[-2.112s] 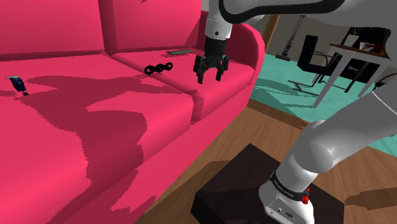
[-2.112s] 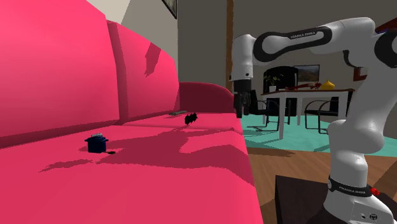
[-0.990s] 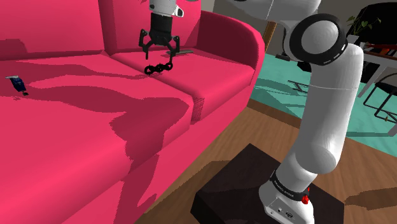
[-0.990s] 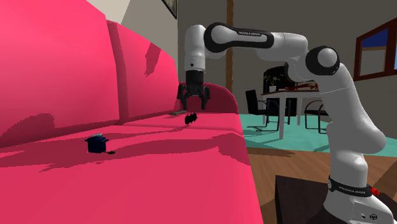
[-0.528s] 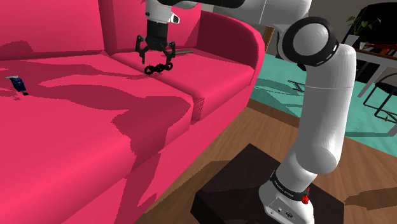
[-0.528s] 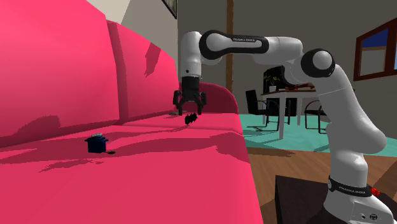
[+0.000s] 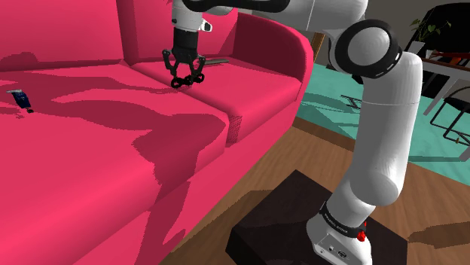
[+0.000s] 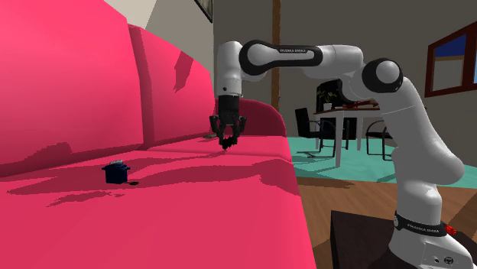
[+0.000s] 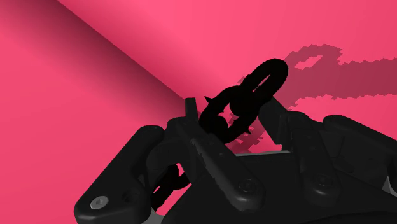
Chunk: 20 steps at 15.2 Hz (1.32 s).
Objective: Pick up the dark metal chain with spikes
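Note:
The black spiked chain [image 9: 253, 91] lies on the red sofa seat [image 7: 226, 98], near the far armrest. My black gripper [image 7: 184, 75] points straight down onto it, with the fingers shut on the chain's middle. In the wrist view the chain runs slantwise between the two fingers [image 9: 191, 130], one end sticking out past the fingertips and the other tucked back toward the palm. From the second exterior view the gripper [image 8: 227, 138] covers most of the chain [image 8: 228, 143] at the seat surface.
A small dark blue object [image 7: 20, 99] [image 8: 116, 172] sits farther along the sofa seat. A flat dark bar [image 7: 215, 61] lies by the backrest behind the gripper. The red armrest [image 7: 279, 45] rises close by. A dining table with chairs [image 8: 359, 115] stands beyond, over a teal rug.
The gripper swung over the chain, came down onto it, and its spread fingers have shut around the chain. The chain stays in the same spot on the seat.

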Tool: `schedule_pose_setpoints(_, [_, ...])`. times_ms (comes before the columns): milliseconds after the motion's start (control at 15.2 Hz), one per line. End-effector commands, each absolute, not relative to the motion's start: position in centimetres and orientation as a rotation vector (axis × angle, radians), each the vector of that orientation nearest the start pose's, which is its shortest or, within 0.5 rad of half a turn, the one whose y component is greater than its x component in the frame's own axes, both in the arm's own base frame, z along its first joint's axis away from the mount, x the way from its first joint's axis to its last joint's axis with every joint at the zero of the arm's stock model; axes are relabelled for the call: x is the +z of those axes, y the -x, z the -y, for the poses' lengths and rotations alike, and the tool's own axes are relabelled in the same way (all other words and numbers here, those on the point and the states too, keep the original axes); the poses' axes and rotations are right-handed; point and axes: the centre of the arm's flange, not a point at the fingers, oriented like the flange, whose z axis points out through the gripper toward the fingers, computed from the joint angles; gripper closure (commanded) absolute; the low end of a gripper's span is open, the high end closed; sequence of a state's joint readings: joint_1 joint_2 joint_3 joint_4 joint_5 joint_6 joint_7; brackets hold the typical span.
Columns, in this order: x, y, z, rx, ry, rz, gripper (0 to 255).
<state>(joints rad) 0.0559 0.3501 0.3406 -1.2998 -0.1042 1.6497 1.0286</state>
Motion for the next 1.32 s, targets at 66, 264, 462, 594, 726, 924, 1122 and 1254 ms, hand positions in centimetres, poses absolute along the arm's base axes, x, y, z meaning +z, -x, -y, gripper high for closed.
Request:
schedule_pose_setpoints(66, [55.6,-62.6,-20.9,-0.009,2.961,-0.989,255])
schedule_pose_setpoints(264, [55.5,-62.6,-20.9,-0.009,2.961,-0.989,255])
schedule_pose_setpoints(462, [57.1,-62.6,-20.9,-0.009,2.961,-0.989,255])
schedule_pose_setpoints(594, [58.2,-62.6,-20.9,-0.009,2.961,-0.989,255])
schedule_pose_setpoints(726, [59.2,-62.6,-20.9,-0.009,2.961,-0.989,255])
schedule_pose_setpoints(924, [60.8,-62.6,-20.9,-0.009,2.961,-0.989,255])
schedule_pose_setpoints(1122, [62.4,-62.6,-20.9,-0.009,2.961,-0.989,255])
schedule_pose_setpoints(1254, [63.5,-62.6,-20.9,-0.009,2.961,-0.989,255])
